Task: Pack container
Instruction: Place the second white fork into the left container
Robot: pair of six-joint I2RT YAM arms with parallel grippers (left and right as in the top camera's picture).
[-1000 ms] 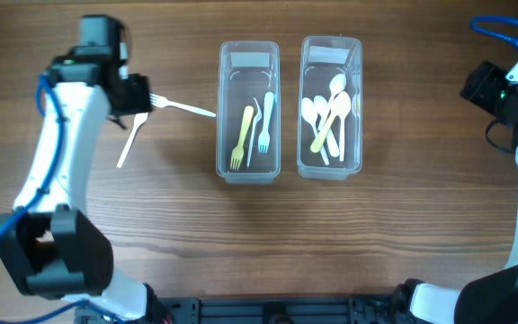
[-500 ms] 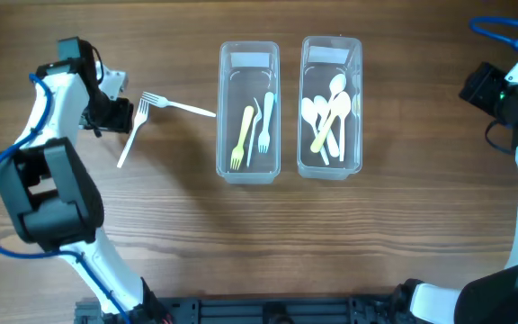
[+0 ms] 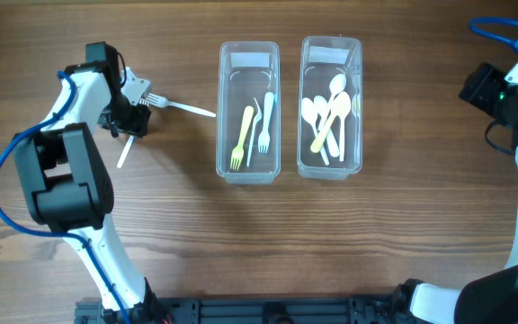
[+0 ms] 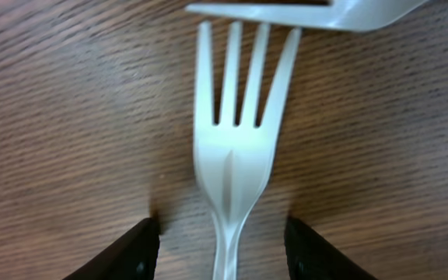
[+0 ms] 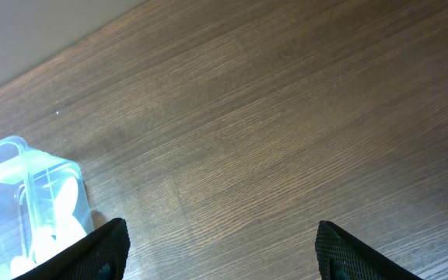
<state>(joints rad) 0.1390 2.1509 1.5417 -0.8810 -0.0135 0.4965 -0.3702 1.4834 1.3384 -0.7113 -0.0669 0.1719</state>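
Observation:
Two white plastic forks lie on the wood table left of the containers. One fork (image 3: 183, 107) points left, just off the fork container (image 3: 222, 108), a clear tub holding a yellow fork and two pale ones. My left gripper (image 3: 129, 119) is open and low over the other, slanted fork (image 3: 124, 155). In the left wrist view this fork (image 4: 236, 155) lies flat between the two fingertips of my left gripper (image 4: 220, 237), tines away, touching neither. The first fork (image 4: 309, 12) crosses the top edge. My right gripper (image 3: 497, 90) is open and empty at the far right.
A second clear tub (image 3: 361, 108) holding several white and yellow spoons stands right of the fork tub; its corner shows in the right wrist view (image 5: 22, 202). The right gripper (image 5: 220, 249) hovers over bare wood.
My left gripper swung left and down, then came back right and settled over the slanted fork. Both forks stay on the table. The right arm has not moved.

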